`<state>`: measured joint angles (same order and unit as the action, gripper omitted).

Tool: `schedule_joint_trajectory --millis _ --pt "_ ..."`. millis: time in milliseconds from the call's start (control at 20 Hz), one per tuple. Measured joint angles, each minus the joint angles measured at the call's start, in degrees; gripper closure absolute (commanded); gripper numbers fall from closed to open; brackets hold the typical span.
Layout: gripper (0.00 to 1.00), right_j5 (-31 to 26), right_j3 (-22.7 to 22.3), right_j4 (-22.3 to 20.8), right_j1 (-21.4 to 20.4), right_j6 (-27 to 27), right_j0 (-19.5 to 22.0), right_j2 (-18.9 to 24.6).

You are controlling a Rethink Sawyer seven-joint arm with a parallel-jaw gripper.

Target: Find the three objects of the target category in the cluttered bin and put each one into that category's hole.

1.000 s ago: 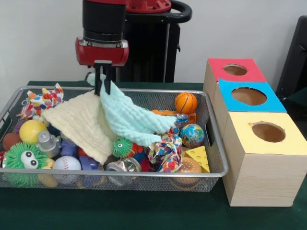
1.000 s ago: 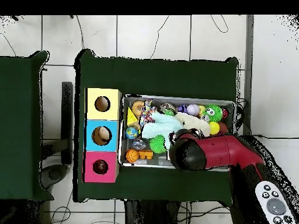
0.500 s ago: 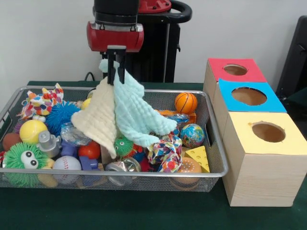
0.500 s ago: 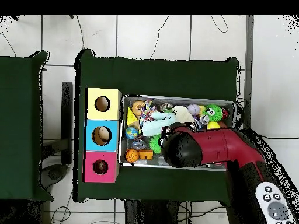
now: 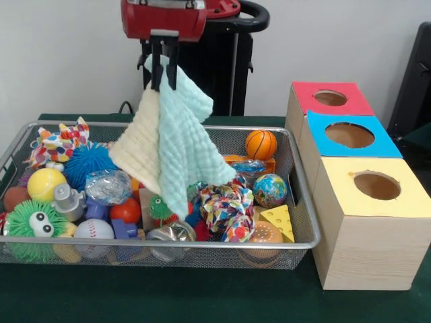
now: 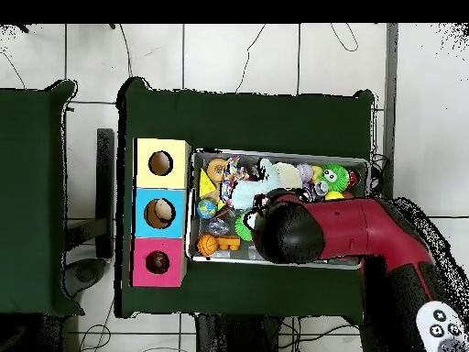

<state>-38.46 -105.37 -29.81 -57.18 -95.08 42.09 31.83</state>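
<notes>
Your gripper pinches two soft cloths by their top folds: a mint cloth and a cream cloth, hanging limp above the wire bin. They look light and floppy, so expect them to drape, swing and snag toys.

Front camera views the bin closely; overhead camera looks straight down, farther.

A dark green table carries a wire mesh bin just beside three wooden boxes.
</notes>
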Motion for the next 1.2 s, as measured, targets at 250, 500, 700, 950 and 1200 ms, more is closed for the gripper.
schedule_joint_trajectory --millis 250,500,700,950,1200 --pt "1.00 -2.87 -0.14 1.94 -2.59 0.01 2.38 1.59" --pt "1.00 -4.82 -0.15 2.88 -4.07 0.01 3.47 2.68" --pt "1.00 -6.48 -0.18 3.69 -5.17 0.01 4.01 3.34" --pt "1.00 -8.56 -0.22 4.93 -6.46 0.01 4.98 4.54" --pt "1.00 -10.21 -0.43 5.65 -8.01 0.01 5.98 5.76"
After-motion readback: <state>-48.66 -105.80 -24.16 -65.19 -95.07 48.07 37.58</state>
